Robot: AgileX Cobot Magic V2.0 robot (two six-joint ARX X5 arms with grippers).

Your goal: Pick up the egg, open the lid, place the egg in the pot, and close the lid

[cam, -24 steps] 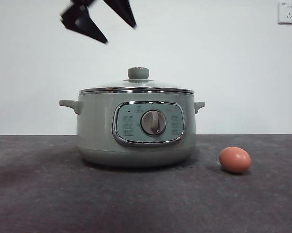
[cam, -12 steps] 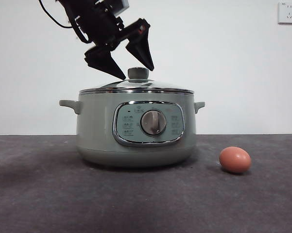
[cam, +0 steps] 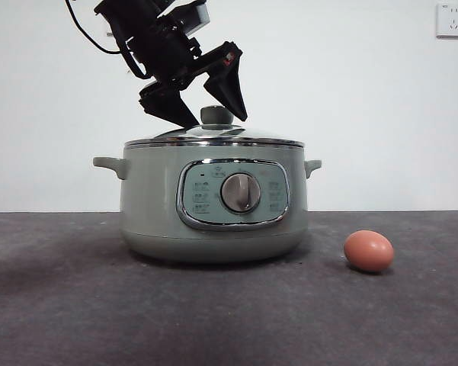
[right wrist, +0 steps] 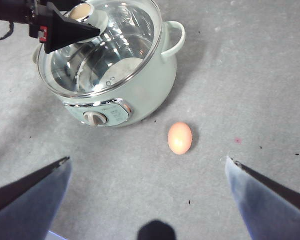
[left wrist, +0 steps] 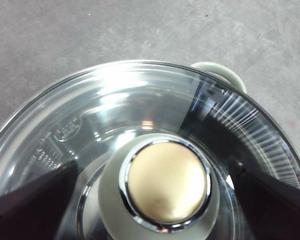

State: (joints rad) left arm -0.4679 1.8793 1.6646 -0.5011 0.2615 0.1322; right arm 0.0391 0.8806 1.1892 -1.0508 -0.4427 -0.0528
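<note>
Sage-green pot [cam: 213,206] sits mid-desk with the glass lid [cam: 213,137] still on. Half a second ago the left gripper [cam: 211,118] was a bit higher; now it's dropped so its fingers, spread apart, straddle the knob [cam: 216,114] without pinching it, so I'd say the lid grab is next. Egg [cam: 369,251] lies on the desk [cam: 61,305] at the pot's 4 o'clock, well clear. Right gripper [right wrist: 147,170] hangs wide open above it, loads of room.
</note>
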